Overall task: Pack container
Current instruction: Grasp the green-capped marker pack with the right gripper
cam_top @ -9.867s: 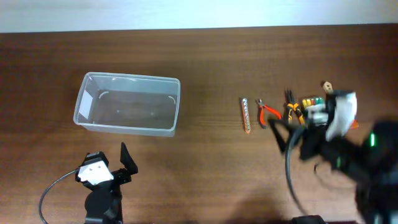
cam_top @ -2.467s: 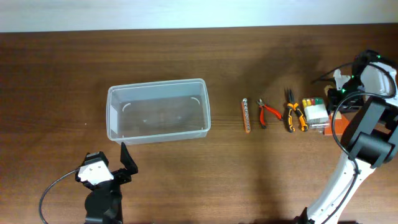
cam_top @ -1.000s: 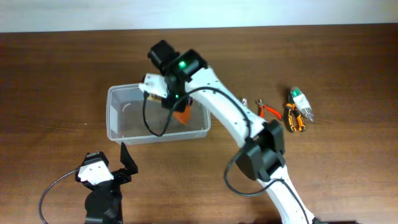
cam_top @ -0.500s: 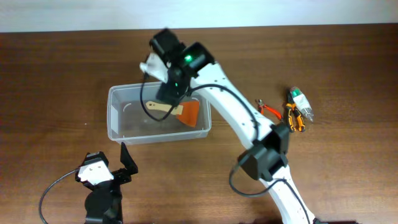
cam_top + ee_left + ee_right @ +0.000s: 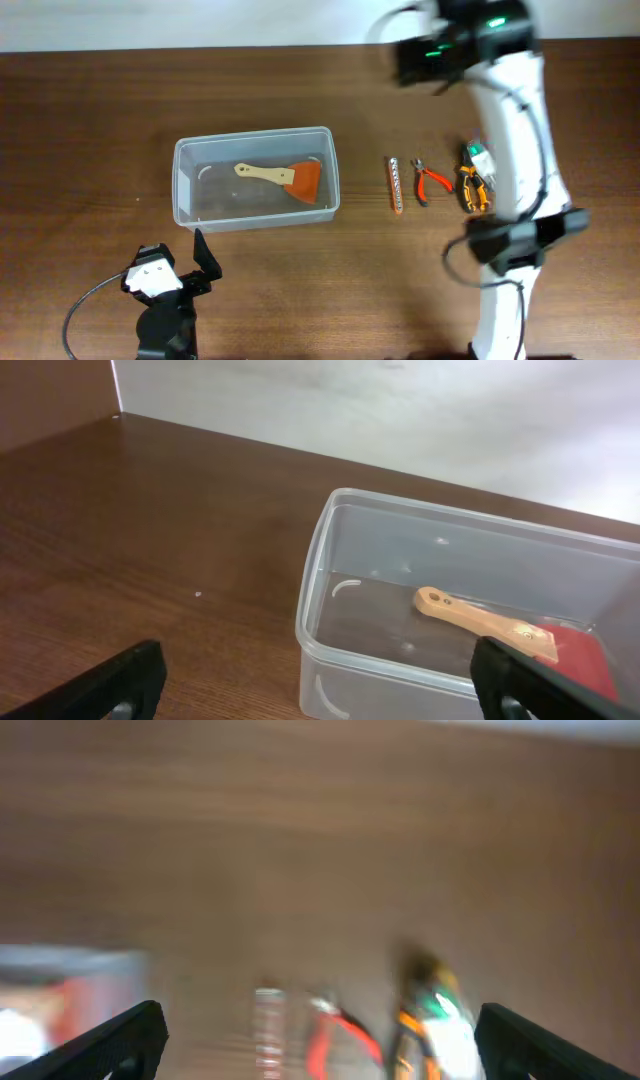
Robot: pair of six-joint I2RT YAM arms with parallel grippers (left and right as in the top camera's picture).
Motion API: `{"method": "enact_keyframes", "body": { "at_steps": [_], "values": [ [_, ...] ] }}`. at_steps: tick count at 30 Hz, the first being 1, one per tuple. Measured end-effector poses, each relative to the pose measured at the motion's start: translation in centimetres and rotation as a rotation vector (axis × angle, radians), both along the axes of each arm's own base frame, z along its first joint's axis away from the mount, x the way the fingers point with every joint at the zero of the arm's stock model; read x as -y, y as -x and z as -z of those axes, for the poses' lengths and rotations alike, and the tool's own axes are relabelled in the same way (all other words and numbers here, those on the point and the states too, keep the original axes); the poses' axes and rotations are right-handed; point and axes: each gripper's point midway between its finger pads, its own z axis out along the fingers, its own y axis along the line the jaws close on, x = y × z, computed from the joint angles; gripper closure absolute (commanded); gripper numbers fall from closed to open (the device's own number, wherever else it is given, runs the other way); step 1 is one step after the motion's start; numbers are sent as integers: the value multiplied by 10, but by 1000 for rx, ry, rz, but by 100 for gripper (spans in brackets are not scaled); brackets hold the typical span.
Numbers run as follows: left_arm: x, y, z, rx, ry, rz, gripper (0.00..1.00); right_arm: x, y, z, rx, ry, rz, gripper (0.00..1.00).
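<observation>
Left gripper: bottom left of the overhead frame. Its wrist view shows a fingertip at each lower corner, well apart, nothing between them. It faces the container, which sits just beyond it, left of centre on the table. The container is upright, mouth open, long axis left-right across the frame. One item is in it: a scraper lying flat on the floor, wooden handle toward the left, orange blade near the right end wall.

Right of the container and apart from it, at mid-frame, is a row of loose tools:
- slim metal bar
- red-handled pliers
- orange-handled pliers
- green-and-white item, partly hidden behind the right arm; can't tell what it is

Bar and both pliers lie with long axes running top-to-bottom in the frame, crosswise to the container.

Right gripper: farthest, top of the frame right of centre, blurred. Its wrist view is blurred too, but fingertips show at both lower corners, spread, nothing held.

Judgement: packing has barely begun, one item in and about four to go. The row lies below the right gripper in the overhead frame, so that gripper is plainly the nearer one to it. The left gripper is nearer the container. The next pick likely wants the jaws closing across a tool's short width, so jaw line left-right in the frame, then a carry leftward to the container. Risk: the tools sit close together, so a finger could nudge a neighbour.
</observation>
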Motion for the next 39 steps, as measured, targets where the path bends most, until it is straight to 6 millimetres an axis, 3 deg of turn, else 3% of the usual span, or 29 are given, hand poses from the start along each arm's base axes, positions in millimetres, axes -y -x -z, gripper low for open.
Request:
{"method": "enact_keyframes", "body": {
  "at_steps": [4,7,10,13,17,24,30,36,39],
  "values": [
    [0,0,0,0,0,0,1,99,8,57,-170,-17,235,1],
    [0,0,0,0,0,0,1,134,28,93,-292,-21,294,1],
    [0,0,0,0,0,0,1,149,45,134,-400,-23,276,5],
    [0,0,0,0,0,0,1,157,63,166,-490,-30,260,9],
    [0,0,0,0,0,0,1,162,80,193,-561,-36,235,8],
    [0,0,0,0,0,0,1,154,93,224,-607,-46,203,8],
    [0,0,0,0,0,0,1,149,95,236,-611,-47,186,14],
    [0,0,0,0,0,0,1,151,81,239,-552,-43,183,42],
    [0,0,0,0,0,0,1,153,76,238,-530,-39,189,49]
  ]
}}
